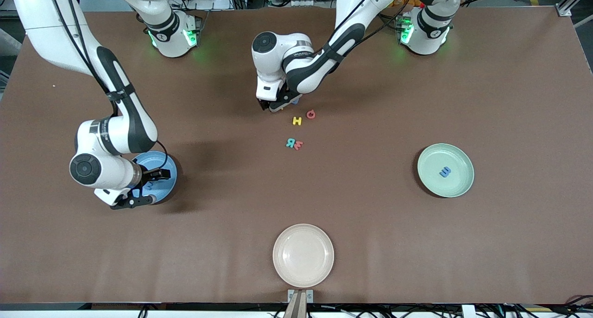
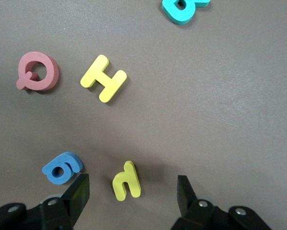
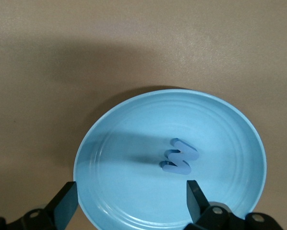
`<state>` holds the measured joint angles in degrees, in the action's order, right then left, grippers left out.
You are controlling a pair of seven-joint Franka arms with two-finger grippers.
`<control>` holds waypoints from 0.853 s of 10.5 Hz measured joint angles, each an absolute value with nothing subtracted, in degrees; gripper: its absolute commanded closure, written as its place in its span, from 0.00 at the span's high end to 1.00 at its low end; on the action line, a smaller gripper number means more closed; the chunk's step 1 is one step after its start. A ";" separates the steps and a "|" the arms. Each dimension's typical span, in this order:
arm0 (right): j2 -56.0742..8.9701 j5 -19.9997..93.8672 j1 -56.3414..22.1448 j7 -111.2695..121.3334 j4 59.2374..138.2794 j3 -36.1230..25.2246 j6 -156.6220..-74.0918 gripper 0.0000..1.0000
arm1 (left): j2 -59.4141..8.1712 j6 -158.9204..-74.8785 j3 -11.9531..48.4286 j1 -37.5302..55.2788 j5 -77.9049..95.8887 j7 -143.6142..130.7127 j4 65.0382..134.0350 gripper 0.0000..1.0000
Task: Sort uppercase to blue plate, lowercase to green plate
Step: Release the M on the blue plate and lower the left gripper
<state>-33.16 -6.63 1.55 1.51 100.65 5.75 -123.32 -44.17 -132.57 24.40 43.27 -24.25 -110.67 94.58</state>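
At the right arm's end of the brown bench [image 1: 370,216] lies the round, shallow, matte light-blue plate [image 1: 163,162] with its raised rim. The right end effector [image 3: 129,201] hangs over it with its fingers spread wide and nothing between them. A small blue foam capital M [image 3: 179,157] rests on the plate's floor, near the middle, tipped a little so one edge stands up.

Toward the middle of the bench, nearest the front camera, sits a round cream plate [image 1: 303,255] with nothing on it.

Farther from the front camera is the cluster of tiny foam letters. The left end effector [image 2: 129,191] is low over the bench with its fingers apart, and the small yellow lowercase h [image 2: 127,180] stands between them, untouched by either finger. A small rounded blue lowercase g [image 2: 62,167] lies just beside one finger [image 2: 76,194], outside the gap. Nearer the front camera lie the blocky yellow capital H [image 1: 297,120] and, close beside it, the round red capital Q [image 1: 311,114]. Nearer still, the teal-green capital R [image 1: 290,143] and a small red m-like letter [image 1: 299,145] lie touching.

At the left arm's end lies the round pale mint-green plate [image 1: 456,186], and a small blue lowercase m [image 1: 445,171] lies flat at its centre.
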 measured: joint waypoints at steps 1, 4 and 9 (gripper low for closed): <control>-33.27 -6.63 1.55 1.51 100.65 5.75 -123.41 1.00 | -44.32 -132.57 24.39 43.33 -24.30 -110.67 94.56 0.77; -33.32 -6.63 1.56 1.51 100.65 5.74 -123.43 1.00 | -44.61 -132.59 24.39 43.68 -24.37 -111.77 94.53 0.75; -33.35 -6.63 1.56 1.51 100.65 5.73 -123.51 1.00 | -45.66 -132.59 24.38 43.77 -24.42 -113.19 94.52 0.65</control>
<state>-33.35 -6.63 1.56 1.51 100.65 5.73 -123.51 -45.66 -132.59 24.38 43.77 -24.42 -113.19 94.52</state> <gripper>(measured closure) 0.000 0.304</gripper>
